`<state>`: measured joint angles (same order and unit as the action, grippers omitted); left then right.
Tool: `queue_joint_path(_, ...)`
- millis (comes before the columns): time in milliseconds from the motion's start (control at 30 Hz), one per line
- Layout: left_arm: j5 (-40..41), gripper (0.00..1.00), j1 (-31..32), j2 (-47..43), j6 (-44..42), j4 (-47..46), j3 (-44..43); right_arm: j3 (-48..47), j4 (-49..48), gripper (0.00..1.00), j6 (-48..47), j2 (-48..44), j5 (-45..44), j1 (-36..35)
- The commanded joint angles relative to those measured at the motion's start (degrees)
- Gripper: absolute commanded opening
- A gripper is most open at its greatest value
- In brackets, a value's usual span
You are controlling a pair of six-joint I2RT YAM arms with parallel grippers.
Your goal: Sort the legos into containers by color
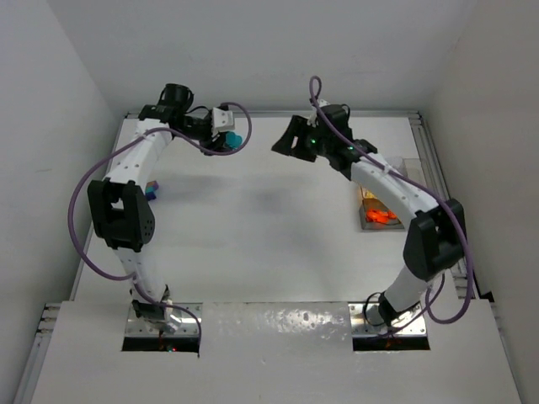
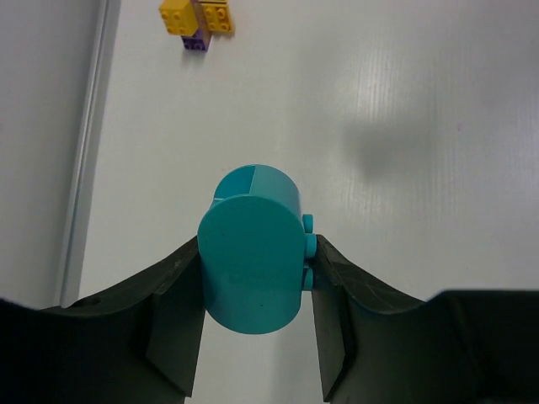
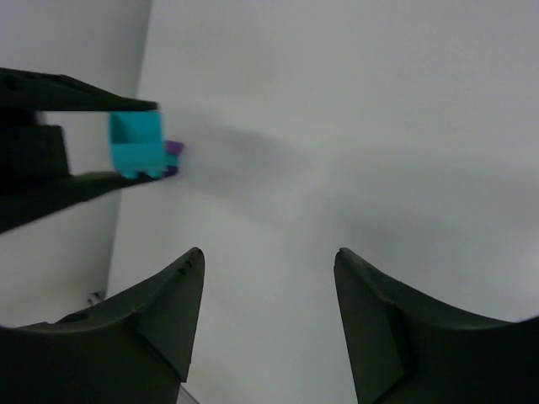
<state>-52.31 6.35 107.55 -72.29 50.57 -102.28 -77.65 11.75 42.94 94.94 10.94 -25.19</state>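
Left gripper (image 2: 258,290): clamps teal brick (image 2: 251,244).
Right gripper (image 3: 268,252): wide, empty.
Tip: hold level, release low over container (image 1: 411,165).

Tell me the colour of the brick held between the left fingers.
The brick is teal; the left wrist view shows it best.

**Layout around the two claws**

The held brick (image 2: 253,261) sits between the left claw (image 2: 257,278) fingers, touching both, raised off the tabletop (image 1: 269,236). Ahead of that claw and to its left, a brick clump (image 2: 198,21) lies on the tabletop near the edge rail (image 2: 88,143). The right claw (image 3: 269,303) faces the left claw, with the held brick ahead of it and to its left, well apart. The container (image 1: 363,224) lies behind the right claw, partly under the right arm. Loose bricks (image 1: 381,216) lie inside it. A second clump (image 1: 152,189) lies behind the left claw, just beside the left arm.
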Motion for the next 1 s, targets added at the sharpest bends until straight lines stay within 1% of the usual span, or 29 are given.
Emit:
queue_joint_path(0, -2.44, 0.00, 1.65, -1.64, 2.06, 1.55, 0.85, -6.10, -11.39, 0.63, 8.83, 4.72, 2.69, -4.07)
queue_joint_path(33, -2.53, 0.00, 1.65, -1.73, 2.24, 1.47, 0.94, -9.51, -11.14, 0.64, 8.66, 6.04, 2.51, -4.95)
queue_joint_path(200, -2.44, 0.00, 2.18, -2.43, 2.68, 1.55, 0.94, -16.30, -10.43, 0.68, 9.53, 13.43, 1.89, -8.03)
queue_joint_path(333, -2.79, 0.00, 2.26, -2.52, 2.86, 1.73, 1.20, -17.19, -11.04, 0.69, 10.94, 15.72, 1.72, -8.65)
queue_joint_path(533, -3.49, 0.00, 2.26, -2.69, 2.59, 1.99, 0.85, -17.71, -11.04, 0.66, 10.32, 16.42, -0.57, -9.00)
queue_joint_path(600, -3.93, 0.00, 2.35, -2.61, 2.59, 2.17, 0.50, -18.15, -11.13, 0.64, 10.41, 16.94, -0.66, -9.09)
queue_joint_path(633, -4.20, 0.00, 2.35, -2.52, 2.59, 2.43, 0.33, -18.24, -11.13, 0.60, 10.59, 17.12, -0.66, -9.00)
queue_joint_path(700, -4.55, 0.00, 2.35, -2.43, 2.68, 2.61, -0.02, -18.24, -11.40, 0.57, 11.02, 17.39, -0.39, -9.00)
queue_joint_path(733, -4.64, 0.00, 2.35, -2.43, 2.60, 2.69, -0.11, -18.15, -11.40, 0.50, 11.46, 17.56, -0.22, -9.09)
queue_joint_path(800, -4.64, 0.00, 2.35, -2.34, 2.59, 2.78, -0.11, -18.15, -13.06, 0.43, 11.73, 17.83, 0.40, -9.09)
queue_joint_path(833, -4.64, 0.00, 2.44, -2.43, 1.99, 3.13, -0.29, -18.15, -13.33, 0.34, 11.99, 17.92, 0.57, -9.09)
queue_joint_path(867, -4.90, 0.00, 2.35, -2.52, 1.63, 3.83, -0.38, -18.33, -13.07, 0.30, 12.08, 17.92, 0.66, -9.09)
queue_joint_path(900, -5.25, 0.00, 2.35, -2.60, 1.11, 4.10, -0.38, -18.42, -12.89, 0.28, 12.17, 18.00, 1.01, -9.00)
queue_joint_path(967, -5.43, 0.00, 2.35, -2.69, 0.57, 4.19, -0.38, -18.77, -12.63, 0.27, 12.35, 18.18, 1.98, -9.00)
